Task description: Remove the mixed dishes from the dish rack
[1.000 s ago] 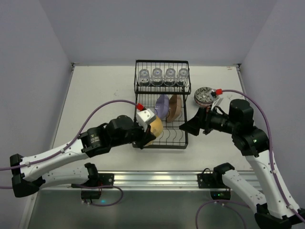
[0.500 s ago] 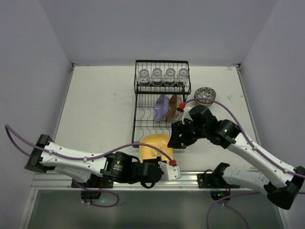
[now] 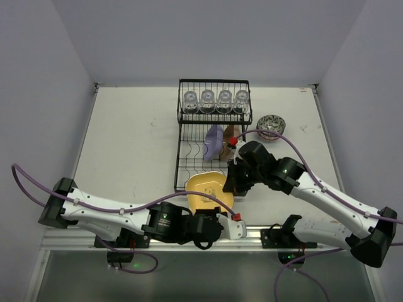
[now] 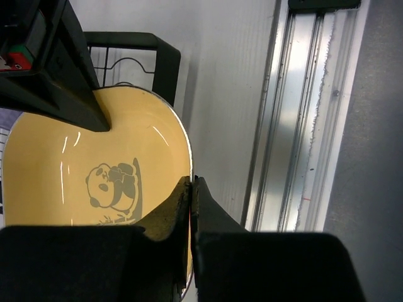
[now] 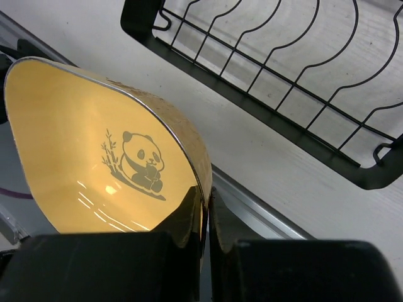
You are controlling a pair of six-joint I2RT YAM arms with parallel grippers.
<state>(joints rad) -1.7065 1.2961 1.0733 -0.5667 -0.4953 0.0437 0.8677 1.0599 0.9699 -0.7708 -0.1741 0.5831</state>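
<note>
White tabletop (image 3: 132, 138), with grey walls round it. My left fingers (image 4: 192, 189) are clenched on the rim of the yellow plate (image 4: 94, 157), one finger on its inner face and one on its back. My right fingers (image 5: 206, 200) are clamped on the same rim at another spot, so both sets grip the plate at once. It hangs tilted at the near edge of the tabletop, its inner face upward and showing a panda print (image 5: 141, 160). From above, its far side overlaps the near end of the rack (image 3: 192, 157). A metal rail (image 4: 302, 126) runs along the near edge just beside it.

The rack stands mid-tabletop and reaches toward the far edge. In its lower slots the purple plate (image 3: 215, 141) and the brown plate (image 3: 229, 135) stand on edge, side by side. Four glasses (image 3: 207, 99) sit in a row on its upper shelf. A patterned bowl (image 3: 271, 124) rests on the tabletop just right of the rack, toward the far right corner.
</note>
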